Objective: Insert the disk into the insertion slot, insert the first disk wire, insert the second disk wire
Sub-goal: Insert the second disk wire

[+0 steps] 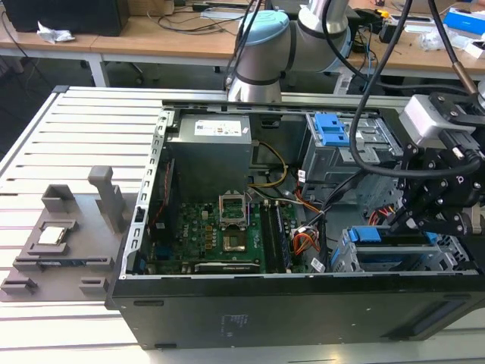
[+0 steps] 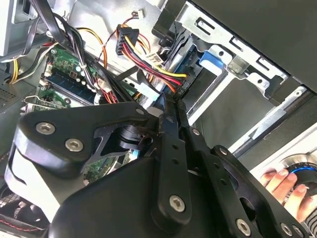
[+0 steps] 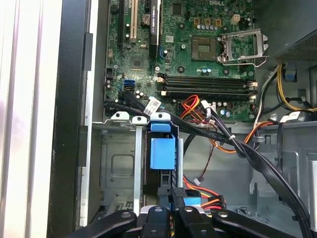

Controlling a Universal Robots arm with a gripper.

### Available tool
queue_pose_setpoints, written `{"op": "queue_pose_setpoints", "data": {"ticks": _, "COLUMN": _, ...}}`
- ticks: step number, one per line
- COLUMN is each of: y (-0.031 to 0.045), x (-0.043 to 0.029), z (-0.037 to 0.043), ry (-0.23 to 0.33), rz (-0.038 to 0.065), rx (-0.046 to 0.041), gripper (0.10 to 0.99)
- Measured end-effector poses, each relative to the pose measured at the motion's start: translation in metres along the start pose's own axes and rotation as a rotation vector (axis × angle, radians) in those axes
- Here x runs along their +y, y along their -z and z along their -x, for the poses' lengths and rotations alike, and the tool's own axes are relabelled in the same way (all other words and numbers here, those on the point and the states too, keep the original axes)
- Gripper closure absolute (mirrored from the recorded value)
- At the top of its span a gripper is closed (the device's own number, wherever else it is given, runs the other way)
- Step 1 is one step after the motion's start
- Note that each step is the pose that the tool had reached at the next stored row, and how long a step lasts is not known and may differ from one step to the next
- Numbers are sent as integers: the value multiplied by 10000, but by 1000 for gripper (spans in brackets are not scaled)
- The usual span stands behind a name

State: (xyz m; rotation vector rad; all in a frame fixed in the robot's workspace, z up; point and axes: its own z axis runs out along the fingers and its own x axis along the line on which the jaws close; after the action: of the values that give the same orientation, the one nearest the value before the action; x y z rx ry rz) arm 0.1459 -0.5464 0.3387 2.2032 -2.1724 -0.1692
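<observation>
The disk [image 1: 390, 256] lies in the insertion slot [image 1: 345, 259], a low grey metal cage at the exterior view's right end of the open computer case. Its blue carrier handle [image 3: 162, 151] faces outward. My black gripper [image 1: 405, 221] hangs just above that end of the disk. In both wrist views its fingers [image 2: 171, 124] are pressed together, and a pale blue-ended disk wire [image 2: 148, 92] runs into their tips. A black plug with red and yellow wires [image 2: 179, 85] sits right beside them at the disk's end [image 2: 213, 59].
Loose black cables [image 3: 247, 153] cross the bay between the motherboard [image 1: 227, 235] and the cage. A taller grey cage with a blue latch [image 1: 333, 133] stands behind. A grey fixture [image 1: 68, 235] lies on the slatted table. A hand [image 2: 282, 186] rests beside the case.
</observation>
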Motion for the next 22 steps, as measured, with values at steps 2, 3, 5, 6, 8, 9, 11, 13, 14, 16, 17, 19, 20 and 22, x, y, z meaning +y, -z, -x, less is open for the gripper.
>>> {"op": "queue_pose_setpoints", "data": {"ticks": 2, "y": -18, "x": -2, "z": 0, "ry": -1, "rz": 0, "rx": 2, "gripper": 941}}
{"op": "queue_pose_setpoints", "data": {"ticks": 3, "y": -19, "x": -2, "z": -1, "ry": 0, "rz": 0, "rx": 2, "gripper": 941}}
{"op": "queue_pose_setpoints", "data": {"ticks": 5, "y": -20, "x": -2, "z": -1, "ry": 0, "rz": 0, "rx": 3, "gripper": 941}}
{"op": "queue_pose_setpoints", "data": {"ticks": 6, "y": -20, "x": -2, "z": -1, "ry": -1, "rz": 0, "rx": 3, "gripper": 941}}
{"op": "queue_pose_setpoints", "data": {"ticks": 8, "y": -23, "x": -3, "z": 0, "ry": 1, "rz": -3, "rx": -7, "gripper": 929}}
{"op": "queue_pose_setpoints", "data": {"ticks": 9, "y": -24, "x": -3, "z": 0, "ry": 1, "rz": -1, "rx": -5, "gripper": 929}}
{"op": "queue_pose_setpoints", "data": {"ticks": 11, "y": -18, "x": -2, "z": 0, "ry": -2, "rz": 1, "rx": 23, "gripper": 867}}
{"op": "queue_pose_setpoints", "data": {"ticks": 13, "y": 116, "x": 13, "z": 15, "ry": -10, "rz": 1, "rx": 87, "gripper": 867}}
{"op": "queue_pose_setpoints", "data": {"ticks": 14, "y": 117, "x": 13, "z": 22, "ry": -12, "rz": 1, "rx": 100, "gripper": 867}}
{"op": "queue_pose_setpoints", "data": {"ticks": 16, "y": 116, "x": 13, "z": 35, "ry": -11, "rz": 1, "rx": 108, "gripper": 945}}
{"op": "queue_pose_setpoints", "data": {"ticks": 17, "y": 116, "x": 14, "z": 35, "ry": -10, "rz": 1, "rx": 110, "gripper": 980}}
{"op": "queue_pose_setpoints", "data": {"ticks": 19, "y": 108, "x": 15, "z": 35, "ry": -11, "rz": 2, "rx": 108, "gripper": 980}}
{"op": "queue_pose_setpoints", "data": {"ticks": 20, "y": 97, "x": 14, "z": 31, "ry": -11, "rz": 2, "rx": 110, "gripper": 980}}
{"op": "queue_pose_setpoints", "data": {"ticks": 22, "y": 65, "x": 11, "z": 27, "ry": -11, "rz": 4, "rx": 109, "gripper": 980}}
